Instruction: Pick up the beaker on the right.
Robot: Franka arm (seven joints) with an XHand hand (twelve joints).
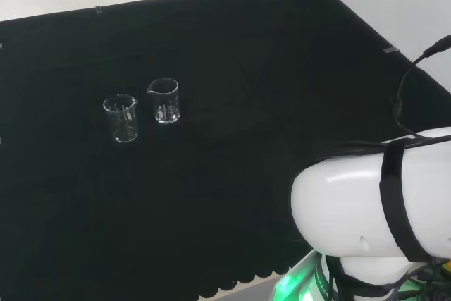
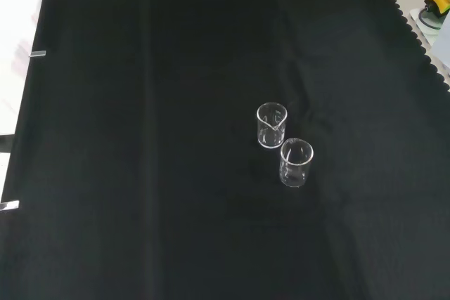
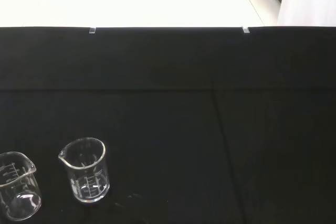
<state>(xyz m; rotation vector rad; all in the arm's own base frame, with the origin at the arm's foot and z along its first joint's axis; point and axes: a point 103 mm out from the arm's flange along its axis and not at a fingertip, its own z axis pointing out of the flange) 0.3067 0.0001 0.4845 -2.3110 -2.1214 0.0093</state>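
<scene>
— On the black cloth (image 1: 211, 195) we make out two clear glass beakers, both upright and close together without touching. Which one counts as the right one?

— Going by the head view, the right beaker (image 1: 163, 101) stands just beside the left beaker (image 1: 121, 118) and a little farther off. From the front view the pair turns: the right beaker (image 2: 271, 125) sits higher in that view, the other (image 2: 296, 163) nearer the camera and to its right. Both look empty, though the glass is hard to read against the dark cloth.

— And close up?

— From the wrist view we see the right beaker (image 3: 85, 170) whole, spout and printed scale faintly visible; the left beaker (image 3: 17, 193) is cut off at the picture's edge.

— What of the hand?

— We cannot tell its state — open or closed, holding anything or not. A big white link of the arm (image 1: 373, 206) bulks at the head view's right, wrapped by a black strap, partly cut off by the frame. Both beakers stand on the cloth, well apart from that link.
</scene>
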